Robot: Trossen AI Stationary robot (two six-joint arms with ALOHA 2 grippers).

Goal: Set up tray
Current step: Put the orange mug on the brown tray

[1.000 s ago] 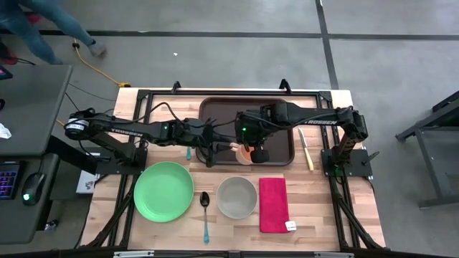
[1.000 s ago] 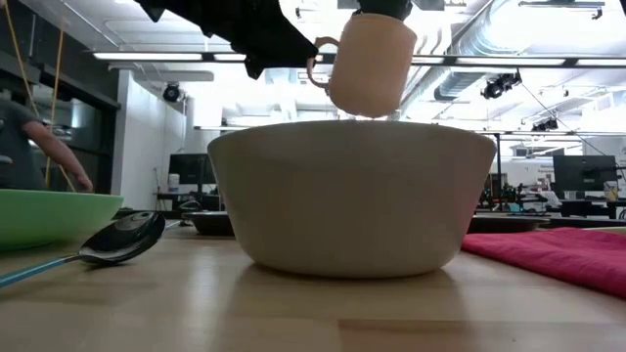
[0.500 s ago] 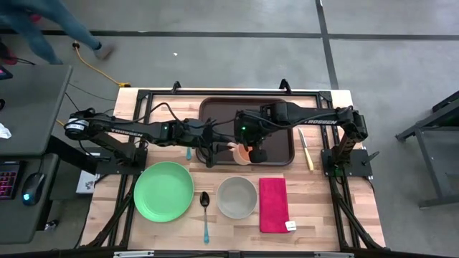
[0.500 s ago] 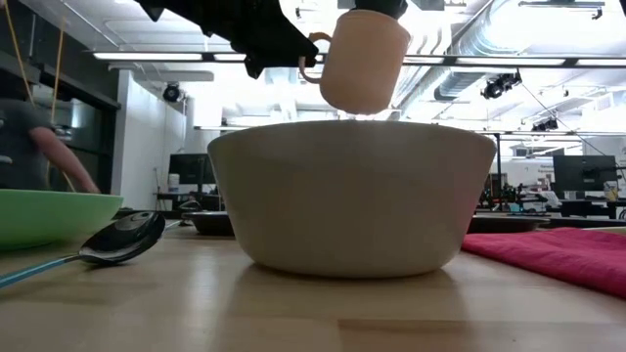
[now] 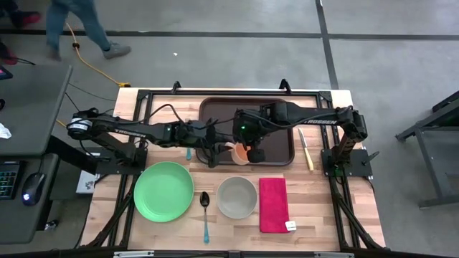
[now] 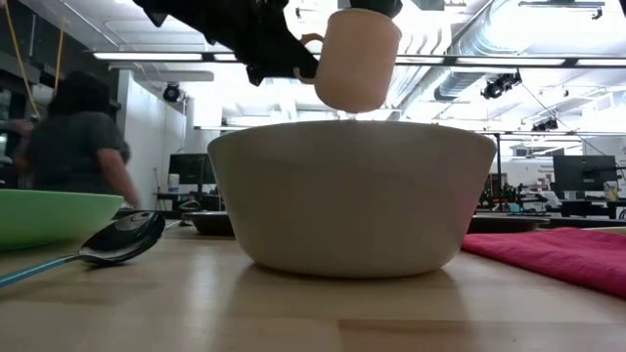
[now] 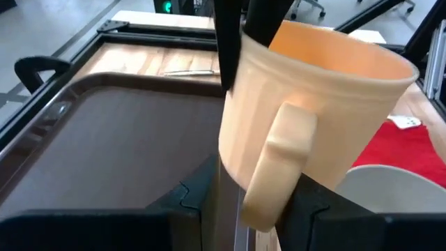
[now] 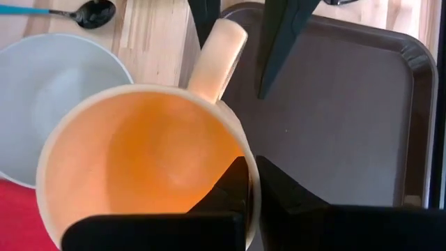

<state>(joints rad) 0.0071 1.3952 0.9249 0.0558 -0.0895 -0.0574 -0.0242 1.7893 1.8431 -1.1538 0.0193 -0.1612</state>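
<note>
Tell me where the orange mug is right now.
In the high view the mug hangs above the tray's near-left edge, just beyond the grey bowl. The right pincer grips its rim; the left pincer straddles its handle.

My right arm reaches in from the right, elbow bent, its right pincer [image 5: 249, 152] pointing down with fingers pinched together, one finger [image 8: 230, 189] inside and one outside the thin wall they hold. My left arm stretches level from the left, and my left pincer [image 5: 217, 150] stands spread, fingers [image 7: 189, 196] parted, close beside the right one.
</note>
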